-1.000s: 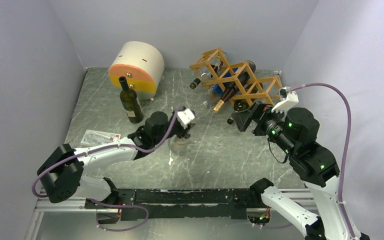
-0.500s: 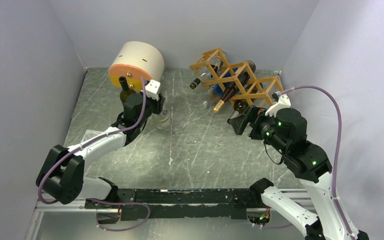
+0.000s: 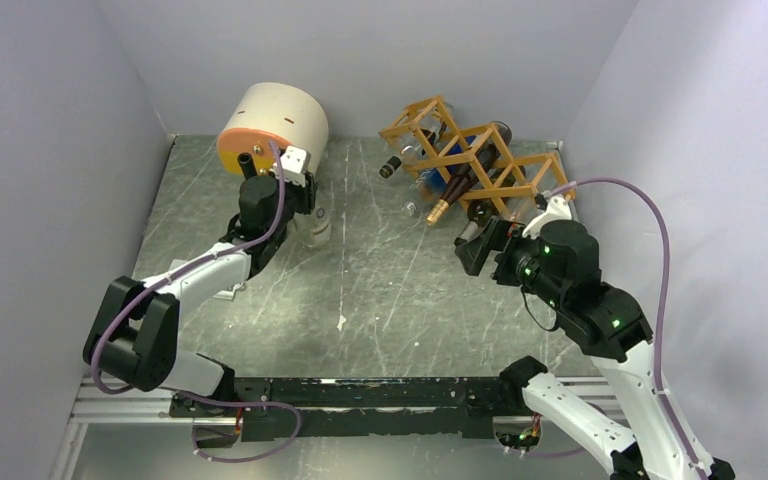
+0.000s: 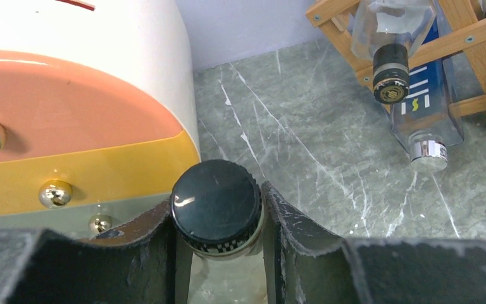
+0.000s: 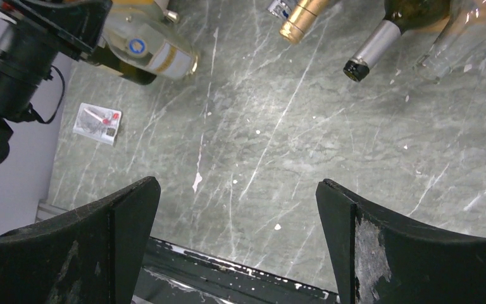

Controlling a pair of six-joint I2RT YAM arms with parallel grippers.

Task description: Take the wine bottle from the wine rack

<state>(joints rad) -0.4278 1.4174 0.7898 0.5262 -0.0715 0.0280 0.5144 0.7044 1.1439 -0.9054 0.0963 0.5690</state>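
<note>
The orange-tan lattice wine rack (image 3: 470, 150) stands at the back right, with several bottles lying in it. My left gripper (image 3: 305, 200) is at the back left, shut on the neck of a clear wine bottle (image 3: 318, 226) with a black cap (image 4: 215, 204). Its pads (image 4: 291, 225) press on both sides just under the cap. The rack (image 4: 468, 35) is off to that gripper's right. My right gripper (image 3: 472, 245) hangs open and holds nothing just in front of the rack. Below it, the right wrist view shows a gold-foil neck (image 5: 300, 16) and a silver-foil neck (image 5: 380, 47).
A cream and orange cylinder (image 3: 270, 125) lies at the back left, right behind the held bottle. A dark upright bottle (image 3: 250, 165) stands beside my left arm. A small card (image 5: 98, 122) lies on the marble table (image 3: 410, 300) near the left wall.
My left arm has swung from the table's middle to the back left, carrying the clear bottle up to the cylinder. My right arm has sunk slightly.
</note>
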